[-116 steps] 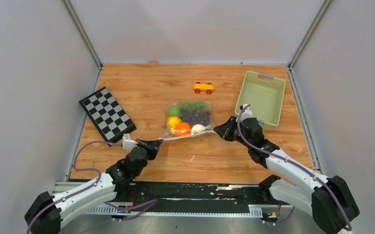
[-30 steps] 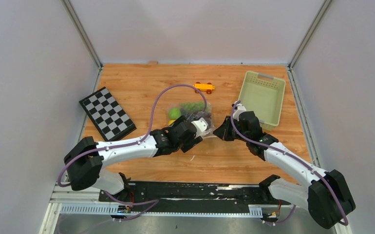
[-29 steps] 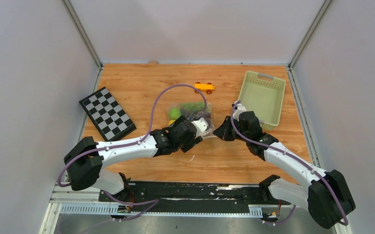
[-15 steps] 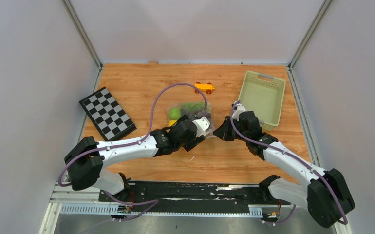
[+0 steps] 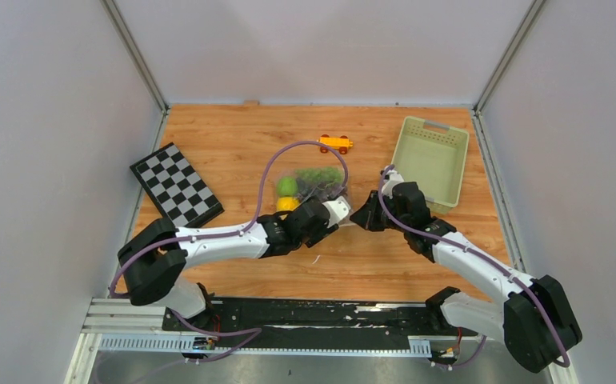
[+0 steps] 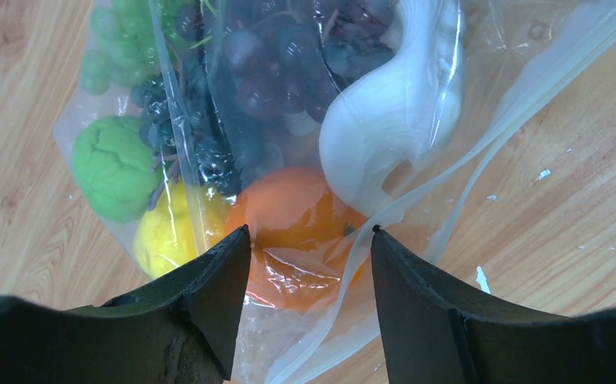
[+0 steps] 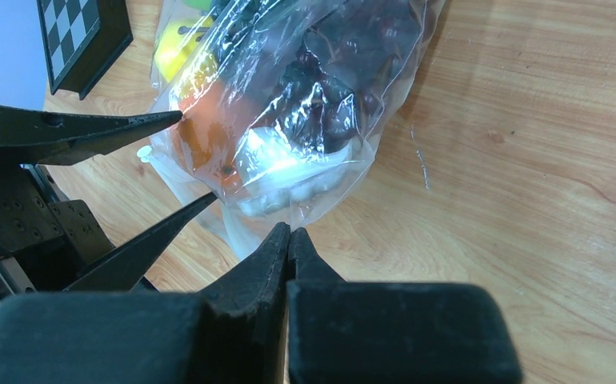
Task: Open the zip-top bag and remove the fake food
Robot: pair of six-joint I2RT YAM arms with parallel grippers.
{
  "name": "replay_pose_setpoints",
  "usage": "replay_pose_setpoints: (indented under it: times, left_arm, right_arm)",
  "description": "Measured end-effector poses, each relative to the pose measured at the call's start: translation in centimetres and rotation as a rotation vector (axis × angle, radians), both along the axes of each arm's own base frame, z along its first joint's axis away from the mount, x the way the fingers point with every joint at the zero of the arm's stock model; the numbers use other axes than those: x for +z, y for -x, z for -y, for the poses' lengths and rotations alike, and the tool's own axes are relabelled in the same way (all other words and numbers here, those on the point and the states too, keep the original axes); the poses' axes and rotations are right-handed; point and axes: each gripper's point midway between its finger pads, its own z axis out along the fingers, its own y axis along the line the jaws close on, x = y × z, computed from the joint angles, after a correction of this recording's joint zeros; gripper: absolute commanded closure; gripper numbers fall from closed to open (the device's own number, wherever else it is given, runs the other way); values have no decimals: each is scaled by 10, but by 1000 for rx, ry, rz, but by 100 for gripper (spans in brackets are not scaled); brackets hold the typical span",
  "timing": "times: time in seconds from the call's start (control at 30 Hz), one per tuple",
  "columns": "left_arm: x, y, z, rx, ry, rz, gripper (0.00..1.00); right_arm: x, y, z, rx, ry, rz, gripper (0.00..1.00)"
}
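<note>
Shows a clear, crinkly zip-top bag point(image 5: 314, 186) mid-table, the colourful plastic fake food point(image 6: 289, 210) inside. Right gripper point(image 7: 289, 234) pressed together on the bag's near corner. Left gripper point(image 6: 309, 240) spread apart astride the white zip strip point(image 6: 497, 112). Best to pinch one lip only, then pull apart gently.

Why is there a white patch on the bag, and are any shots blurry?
Right wrist view: light flares white on the crinkled zip-top bag; the right gripper, up close, looks soft. Left wrist view: the left gripper is dark and blurred, the fake food sharp. Top view: evenly lit, crisp.
</note>
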Motion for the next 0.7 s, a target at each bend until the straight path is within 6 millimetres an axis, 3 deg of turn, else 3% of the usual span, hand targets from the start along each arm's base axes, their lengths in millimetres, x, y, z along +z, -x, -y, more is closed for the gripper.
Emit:
replay_pose_setpoints:
  times: [0.37, 0.7]
  left_arm:
    - [-5, -5, -14, 50, -33, 75, 43]
    - [1, -3, -23, 75, -16, 96, 75]
  right_arm:
    - [0, -1, 2, 0, -8, -5, 100]
    - [1, -2, 4, -3, -17, -7, 100]
